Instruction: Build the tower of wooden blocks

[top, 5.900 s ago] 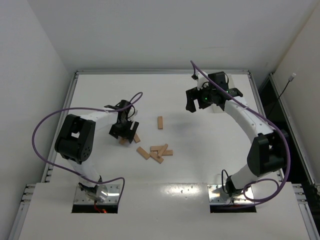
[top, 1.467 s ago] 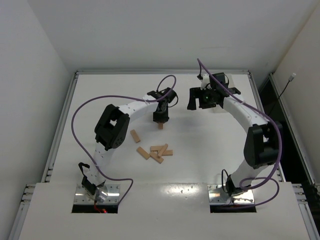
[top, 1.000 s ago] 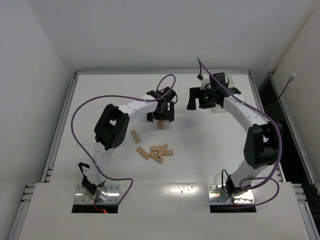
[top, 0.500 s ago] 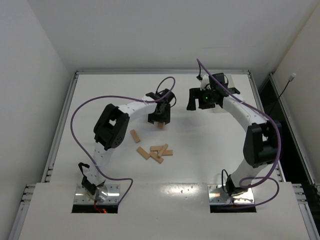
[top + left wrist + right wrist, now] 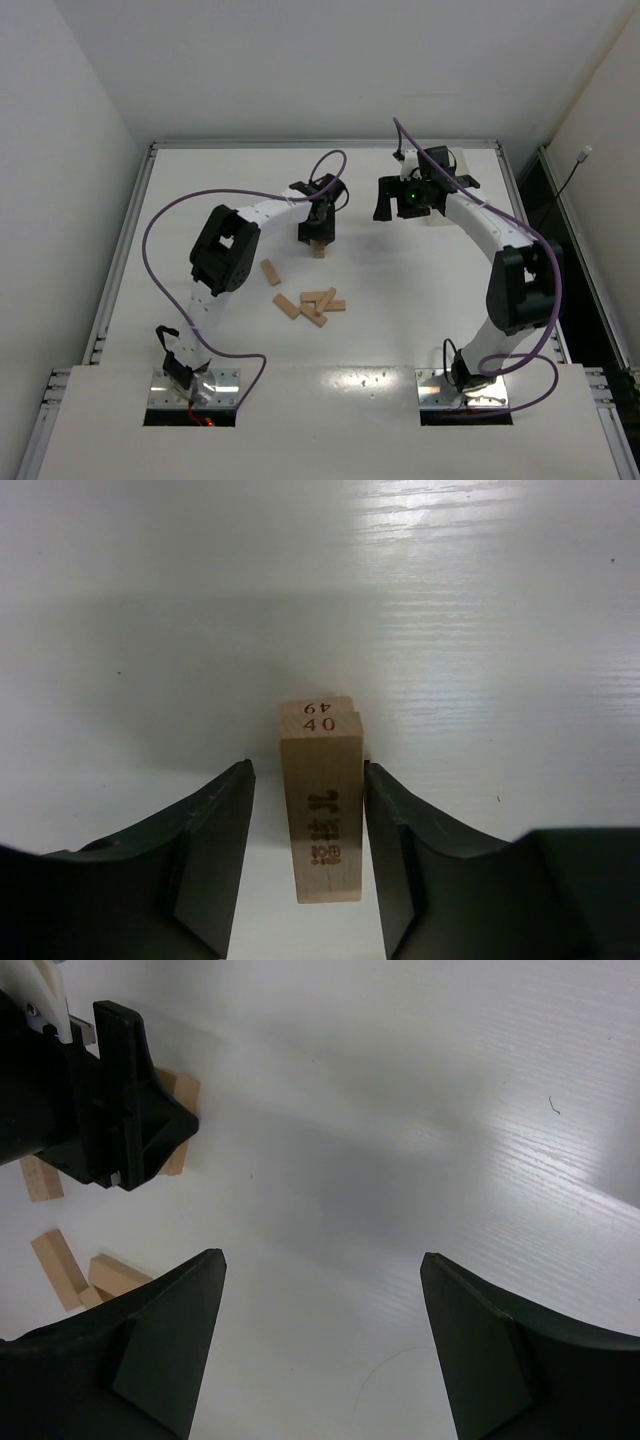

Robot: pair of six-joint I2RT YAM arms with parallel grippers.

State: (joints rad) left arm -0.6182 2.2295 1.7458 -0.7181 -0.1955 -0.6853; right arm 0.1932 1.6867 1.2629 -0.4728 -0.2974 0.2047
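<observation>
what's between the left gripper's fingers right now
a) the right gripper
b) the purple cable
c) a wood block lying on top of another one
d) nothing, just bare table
c: the left wrist view shows a wood block lying on a second block, set between the fingers of the left gripper, with a gap on one side.

- "40" is printed in dark digits on the far end face of the upper block [image 5: 320, 723], which lies between the fingers of the left gripper [image 5: 308, 770].
- "49" is printed on the end face of the lower block [image 5: 317, 706], which shows just beyond the fingertips under the upper one. Its digits look turned upside down.
- A dark mark is burnt lengthwise into the upper block's top face, between the fingers. Its characters are too blurred to read.
</observation>
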